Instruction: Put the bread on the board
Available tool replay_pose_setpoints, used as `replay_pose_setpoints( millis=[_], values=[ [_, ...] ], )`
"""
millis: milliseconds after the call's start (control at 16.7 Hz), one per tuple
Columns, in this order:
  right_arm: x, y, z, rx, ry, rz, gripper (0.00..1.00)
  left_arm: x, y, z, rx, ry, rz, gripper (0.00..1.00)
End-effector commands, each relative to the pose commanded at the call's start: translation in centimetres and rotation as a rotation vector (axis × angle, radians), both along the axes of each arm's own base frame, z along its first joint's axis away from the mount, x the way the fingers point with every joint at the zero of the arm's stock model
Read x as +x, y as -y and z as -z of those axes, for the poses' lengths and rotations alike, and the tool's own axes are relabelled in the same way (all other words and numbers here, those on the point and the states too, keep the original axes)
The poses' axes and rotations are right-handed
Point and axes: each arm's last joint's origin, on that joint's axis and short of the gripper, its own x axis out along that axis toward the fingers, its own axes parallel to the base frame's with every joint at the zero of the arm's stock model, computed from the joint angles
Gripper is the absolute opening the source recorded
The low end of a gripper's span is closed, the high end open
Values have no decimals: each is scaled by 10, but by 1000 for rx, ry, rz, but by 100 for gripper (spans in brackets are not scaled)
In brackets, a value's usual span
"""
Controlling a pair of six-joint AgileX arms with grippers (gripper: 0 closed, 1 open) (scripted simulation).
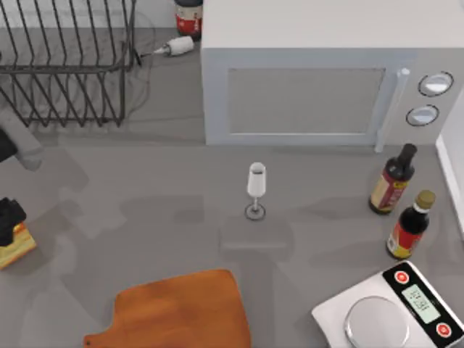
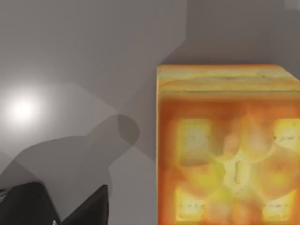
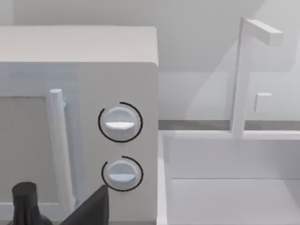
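Note:
The bread (image 1: 17,246), a small golden block with an orange-brown crust, is at the table's far left edge. My left gripper (image 1: 7,217) is right over it, touching or nearly touching. The left wrist view has the bread (image 2: 227,150) very close, with a dark part of the gripper beside it. The board (image 1: 177,312), flat orange-brown wood with a short handle stub, lies at the front, left of centre, well to the right of the bread. A dark edge of my right gripper (image 3: 91,208) faces the microwave's knobs.
A wine glass (image 1: 256,190) stands mid-table. The microwave (image 1: 312,94) is at the back and a wire rack (image 1: 69,61) at the back left. Two dark bottles (image 1: 394,180) (image 1: 410,225) stand at the right, with a white scale (image 1: 395,312) at the front right.

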Motion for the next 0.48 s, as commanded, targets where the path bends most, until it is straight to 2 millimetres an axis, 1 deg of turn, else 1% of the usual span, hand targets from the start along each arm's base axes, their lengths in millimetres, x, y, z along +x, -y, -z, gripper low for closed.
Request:
replay_pose_setpoints(
  millis=[60, 180, 480],
  values=[
    [0, 0, 0, 0, 0, 0, 100, 0, 0, 1, 0, -1, -1, 100],
    [0, 0, 0, 0, 0, 0, 100, 1, -1, 12, -1, -6, -4, 100],
    [0, 0, 0, 0, 0, 0, 100, 2, -1, 59, 0, 6, -4, 100]
  ],
)
